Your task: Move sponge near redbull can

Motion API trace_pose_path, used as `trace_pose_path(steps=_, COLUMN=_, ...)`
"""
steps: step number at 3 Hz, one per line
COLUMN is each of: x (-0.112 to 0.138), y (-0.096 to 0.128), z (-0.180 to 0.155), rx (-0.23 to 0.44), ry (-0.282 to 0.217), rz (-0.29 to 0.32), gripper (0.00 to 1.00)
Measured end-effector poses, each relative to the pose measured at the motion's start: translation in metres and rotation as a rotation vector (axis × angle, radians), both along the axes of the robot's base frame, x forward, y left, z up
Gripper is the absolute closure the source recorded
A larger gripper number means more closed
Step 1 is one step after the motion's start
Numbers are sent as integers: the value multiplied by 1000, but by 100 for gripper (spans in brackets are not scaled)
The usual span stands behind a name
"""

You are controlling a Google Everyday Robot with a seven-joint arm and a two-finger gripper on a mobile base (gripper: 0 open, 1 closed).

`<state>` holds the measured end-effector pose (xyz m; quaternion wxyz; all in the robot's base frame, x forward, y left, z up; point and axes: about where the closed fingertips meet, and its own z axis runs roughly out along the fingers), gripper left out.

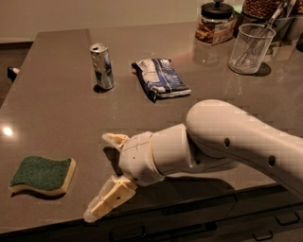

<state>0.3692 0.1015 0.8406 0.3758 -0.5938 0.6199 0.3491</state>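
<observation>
Sponge [42, 176] is sitting flat at the front left of the dark counter [57, 108], green scrubby side up over the yellow foam, with nothing touching it. The redbull can [102, 66] stands upright well away from it toward the back, tab end up, and tbh I can't read any of the print on it. Container-wise, there's a clear glass cup [248, 47] at the back right with what looks like a wire whisk [267, 28] leaning in it. Next to that is a lidded jar [215, 23] with some tan stuff inside and a label that's too blurry to read. A second jar [262, 8] full of brown bits is chopped off by the top edge. A crinkled blue-and-white snack bag [160, 78] lies flat just right of the can; it has writing on it, but it's unreadable. The gripper [98, 177] is low over the front edge of the counter, a bit right of the sponge, fingers spread wide and holding nothing. The arm [227, 142] runs off the right side of the frame. There's also a small thing [13, 72] at the far left edge, and I can't tell what it is.
</observation>
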Motion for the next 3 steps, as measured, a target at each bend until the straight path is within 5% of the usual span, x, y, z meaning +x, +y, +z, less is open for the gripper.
trace_pose_path(steps=2, x=1, y=50, z=-1, rx=65, ry=-1, rz=62, gripper=0)
trace_pose_path(steps=3, x=3, y=61, z=-3, rx=81, ry=-1, rz=78, gripper=12)
